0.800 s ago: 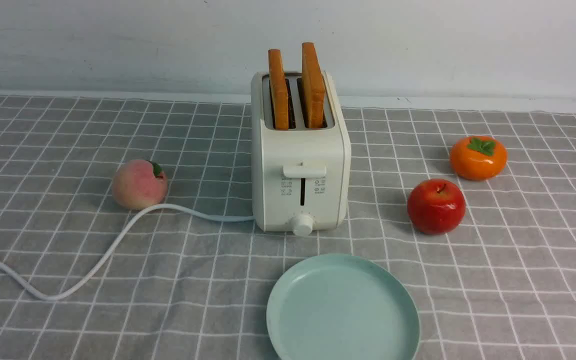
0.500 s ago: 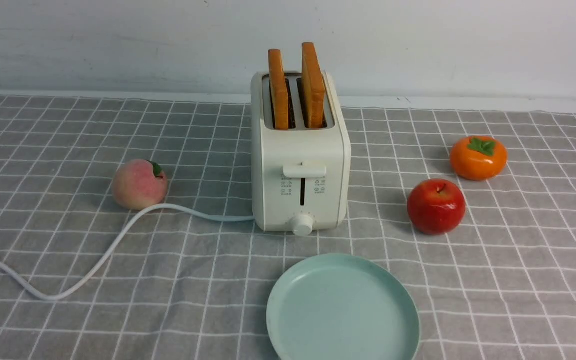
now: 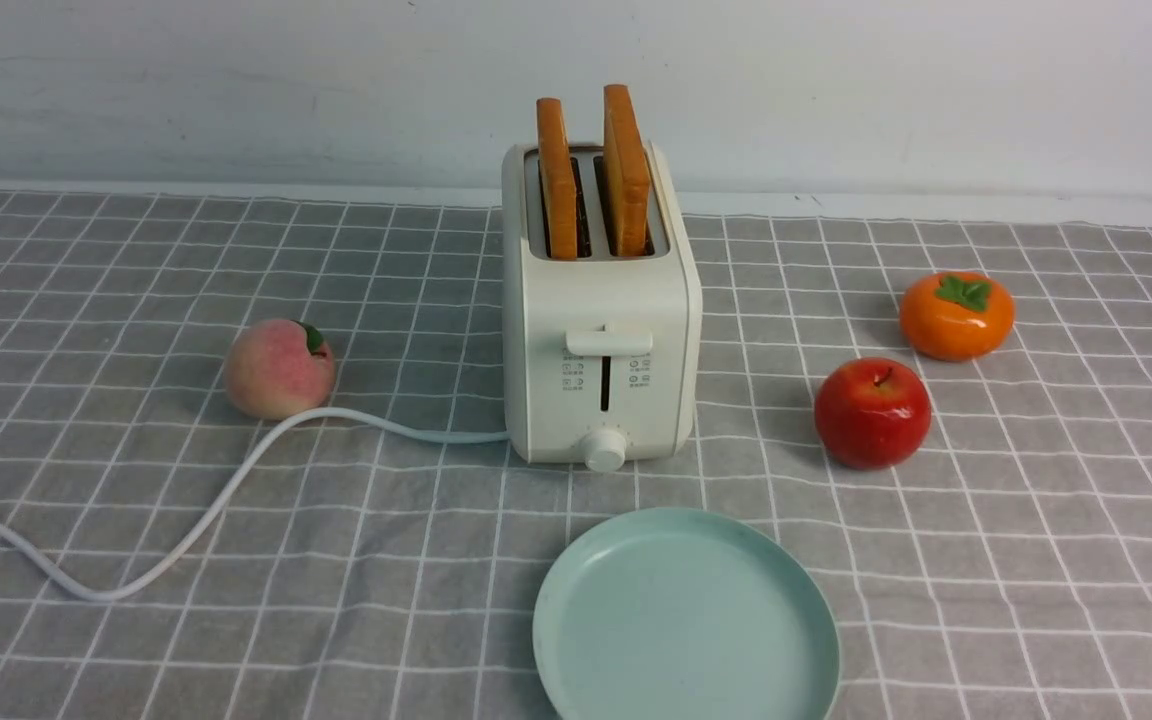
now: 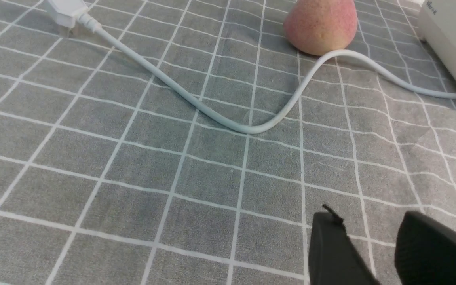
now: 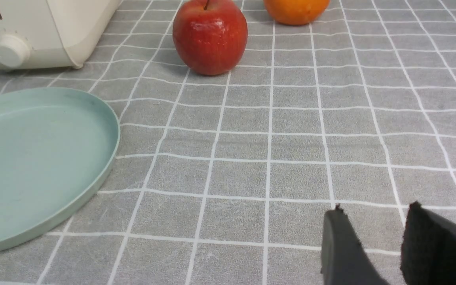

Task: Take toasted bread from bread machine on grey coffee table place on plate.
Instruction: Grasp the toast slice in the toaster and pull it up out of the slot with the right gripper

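Two slices of toasted bread (image 3: 593,170) stand upright in the slots of the cream-white bread machine (image 3: 600,330) at the middle of the grey coffee table (image 3: 136,640). The pale mint-green plate (image 3: 686,618) lies empty just in front of it, and shows in the right wrist view (image 5: 34,158). Neither arm shows in the front view. My left gripper (image 4: 370,221) is open and empty above the cloth, near the white cord (image 4: 251,128). My right gripper (image 5: 374,213) is open and empty above the cloth, to the right of the plate.
A peach (image 3: 279,368) lies left of the bread machine against its cord (image 3: 186,530), whose plug (image 4: 65,10) lies on the cloth. A red apple (image 3: 872,412) and an orange persimmon (image 3: 956,315) lie to the right. A white wall runs along the back.
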Robot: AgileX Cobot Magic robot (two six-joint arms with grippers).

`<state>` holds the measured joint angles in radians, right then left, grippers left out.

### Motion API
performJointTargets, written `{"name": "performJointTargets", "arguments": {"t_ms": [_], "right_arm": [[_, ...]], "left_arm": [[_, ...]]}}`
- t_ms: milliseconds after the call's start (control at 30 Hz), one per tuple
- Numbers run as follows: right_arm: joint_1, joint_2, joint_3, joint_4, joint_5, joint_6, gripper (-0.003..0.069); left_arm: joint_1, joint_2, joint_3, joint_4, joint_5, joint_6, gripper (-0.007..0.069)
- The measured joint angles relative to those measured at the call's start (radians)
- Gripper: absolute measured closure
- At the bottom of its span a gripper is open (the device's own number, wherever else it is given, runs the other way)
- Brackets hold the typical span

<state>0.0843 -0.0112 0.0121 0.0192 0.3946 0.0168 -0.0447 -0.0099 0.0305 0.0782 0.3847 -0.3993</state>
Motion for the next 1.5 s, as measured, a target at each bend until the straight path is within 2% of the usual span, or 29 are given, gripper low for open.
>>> {"name": "performJointTargets", "arguments": {"t_ms": [300,467,667,867,1000,1133,1200,1333,1400,1500], "right_arm": [[0.0,0.0,0.006,-0.003,-0.039,0.0,0.0419],[0.0,0.0,0.013,-0.003,-0.172,0.0,0.0419],[0.0,0.0,0.013,-0.001,-0.256,0.001,0.0419],[0.0,0.0,0.013,-0.001,-0.258,0.0,0.0419],[0.0,0.0,0.013,-0.047,-0.312,-0.008,0.0419],[0.0,0.0,0.013,-0.055,-0.464,-0.005,0.0419],[0.0,0.0,0.013,-0.039,-0.651,0.063,0.0419],[0.0,0.0,0.013,-0.033,-0.815,0.182,0.0419],[0.0,0.0,-0.014,-0.033,-0.81,0.248,0.0419],[0.0,0.0,-0.107,-0.03,-0.73,0.291,0.0419]], "left_arm": [[0.0,0.0,0.0,-0.014,-0.07,-0.003,0.0386],[0.0,0.0,0.0,-0.071,-0.25,-0.003,0.0386],[0.0,0.0,0.0,-0.129,-0.35,-0.003,0.0386],[0.0,0.0,0.0,-0.131,-0.358,0.0,0.0386],[0.0,0.0,0.0,-0.115,-0.378,0.008,0.0386],[0.0,0.0,0.001,-0.135,-0.453,-0.06,0.0386],[0.0,0.0,0.001,-0.18,-0.563,-0.173,0.0386],[0.0,0.0,0.001,-0.211,-0.699,-0.249,0.0386],[0.0,0.0,-0.001,-0.219,-0.774,-0.263,0.0386],[0.0,0.0,-0.055,-0.222,-0.776,-0.272,0.0386]]}}
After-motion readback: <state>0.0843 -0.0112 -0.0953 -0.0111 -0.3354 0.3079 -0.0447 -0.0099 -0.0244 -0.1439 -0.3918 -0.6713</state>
